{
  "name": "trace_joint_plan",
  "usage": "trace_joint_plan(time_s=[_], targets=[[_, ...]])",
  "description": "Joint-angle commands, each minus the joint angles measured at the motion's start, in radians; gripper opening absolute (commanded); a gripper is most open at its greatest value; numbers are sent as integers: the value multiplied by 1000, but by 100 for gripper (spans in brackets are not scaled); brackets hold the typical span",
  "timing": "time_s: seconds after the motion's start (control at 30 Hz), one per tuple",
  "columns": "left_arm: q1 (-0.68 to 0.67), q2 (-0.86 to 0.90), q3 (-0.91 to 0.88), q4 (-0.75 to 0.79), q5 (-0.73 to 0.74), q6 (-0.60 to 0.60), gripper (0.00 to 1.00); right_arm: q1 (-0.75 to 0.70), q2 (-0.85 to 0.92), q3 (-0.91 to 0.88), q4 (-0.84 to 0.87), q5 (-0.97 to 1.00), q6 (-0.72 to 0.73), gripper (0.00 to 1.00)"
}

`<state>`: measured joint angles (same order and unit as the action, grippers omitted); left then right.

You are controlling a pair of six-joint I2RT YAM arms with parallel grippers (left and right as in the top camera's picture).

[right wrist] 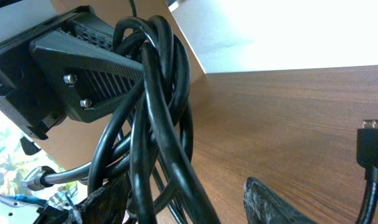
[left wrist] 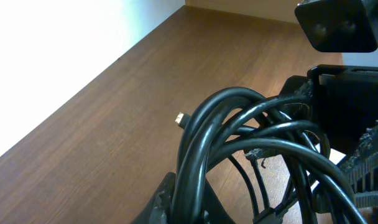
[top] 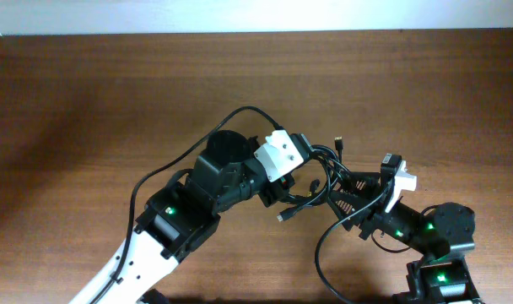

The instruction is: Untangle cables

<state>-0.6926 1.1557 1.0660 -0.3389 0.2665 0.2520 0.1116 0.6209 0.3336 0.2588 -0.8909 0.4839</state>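
Observation:
A bundle of black cables (top: 324, 180) hangs tangled between my two grippers near the table's middle right. My left gripper (top: 310, 181) is shut on a thick loop of the bundle; in the left wrist view (left wrist: 192, 205) the cable (left wrist: 239, 124) runs up out of the jaws. My right gripper (top: 353, 196) is open, its fingers spread partway (right wrist: 189, 205), with several strands (right wrist: 158, 93) passing between them and lying against the left finger. The left gripper's black body (right wrist: 83, 56) sits just left of the bundle.
Loose cable ends stick out: a small gold-tipped plug (top: 339, 143) (left wrist: 181, 117) at the far side, another plug (top: 282, 217) at the near side, and a dark plug (right wrist: 372, 143) in the middle. The brown wooden table (top: 113, 84) lies around them.

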Motion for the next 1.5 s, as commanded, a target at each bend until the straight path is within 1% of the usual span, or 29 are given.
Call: trace_joint_plan(time_s=[0.0,0.07,0.13,0.23,0.3,0.33,0.4,0.47,0.53,0.57,0.63,0.67,0.7,0.77,0.8,0.83,0.87,0.9,0.93,1.03,1.07,1.1,1.13,1.17,1.23,1.27,1.37,1.43,1.47], targets=[[-3,8,12,6,-32,2,0,-1,-6,10,-43,35,-13,60],[-3,8,12,5,-31,-23,0,-2,-6,10,-163,181,26,60],[-3,8,12,4,-34,-22,0,-2,-6,10,-175,216,53,60],[-3,8,12,-18,-92,-15,0,-2,-6,10,-176,229,73,60],[-3,8,12,-53,-105,49,0,-2,-22,10,-161,187,14,61],[-3,8,12,-77,-149,57,0,-2,-37,10,-145,130,-45,66],[-3,8,12,-97,-155,57,0,-2,-47,10,-120,23,-152,69],[-3,8,12,-125,-77,72,0,-2,-46,10,-120,11,-171,75],[-3,8,12,-167,157,202,0,-2,-46,10,-121,7,-171,87],[-3,8,12,-171,234,225,0,-2,-46,10,-121,7,-171,92],[-3,8,12,-171,360,272,0,-2,-46,10,-121,3,-171,97],[-3,8,12,-170,368,281,0,-2,-46,10,-121,3,-171,96],[-3,8,12,-163,365,281,0,-2,-46,10,-121,3,-171,84],[-3,8,12,-123,334,281,0,-2,-46,10,-113,-23,-171,22],[-3,8,12,-98,309,281,0,-2,-46,10,-105,-33,-171,5],[-3,8,12,-83,280,281,0,-2,-46,10,-105,-33,-171,4],[-3,8,12,-77,246,280,3,-2,-46,10,-105,-26,-171,4],[-3,8,12,-79,240,278,12,-2,-46,10,-106,-11,-169,4],[-3,8,12,-79,241,243,55,-2,-46,10,-106,28,-151,4],[-3,8,12,-82,241,196,51,-2,-46,10,-107,40,-136,4],[-3,8,12,-85,241,179,68,-2,-46,10,-111,53,-134,4],[-3,8,12,-109,241,179,99,-2,-46,10,-117,68,-124,4],[-3,8,12,-146,237,154,99,-2,-46,10,-117,80,-107,4],[-3,8,12,-167,200,97,99,-2,-46,10,-117,113,-77,4],[-1,6,12,-225,-85,-163,99,-2,-46,10,-93,190,-11,4],[13,5,12,-260,-193,-286,99,-2,-46,10,-48,205,21,4],[74,5,12,-261,-192,-480,99,-2,-46,10,16,204,22,4],[107,5,12,-254,-176,-658,99,-2,-46,10,86,185,-37,4],[111,5,12,-231,-132,-674,99,-2,-46,10,121,190,-94,4]])
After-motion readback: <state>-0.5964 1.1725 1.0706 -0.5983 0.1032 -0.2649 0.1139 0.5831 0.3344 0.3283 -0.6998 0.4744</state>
